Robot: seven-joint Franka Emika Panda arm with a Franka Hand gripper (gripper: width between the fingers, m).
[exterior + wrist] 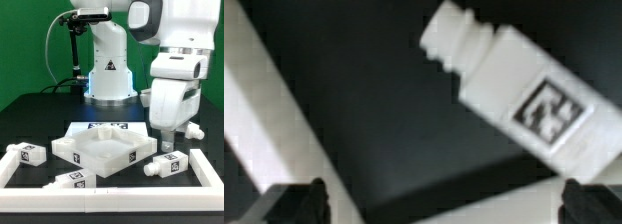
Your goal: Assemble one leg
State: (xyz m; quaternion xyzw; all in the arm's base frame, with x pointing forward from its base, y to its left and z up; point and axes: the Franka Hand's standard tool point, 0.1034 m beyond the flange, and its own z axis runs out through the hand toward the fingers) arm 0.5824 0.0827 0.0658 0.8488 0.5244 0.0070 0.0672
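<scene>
Several short white legs with square tags lie on the dark table. One leg (165,165) lies just right of the big white square panel (100,152), almost under my gripper (163,142). Another leg (188,131) lies behind the gripper, one (27,152) lies at the exterior view's left, and one (75,179) lies in front of the panel. In the wrist view a tagged leg (509,75) lies on the table beyond my open gripper (448,205). Both dark fingertips (295,203) stand wide apart with nothing between them. The gripper hovers above the table.
A low white border wall (205,168) runs round the front and sides of the work area. The robot's base (108,70) stands at the back. White surfaces (260,110) show at the edges of the wrist view, close to the fingers.
</scene>
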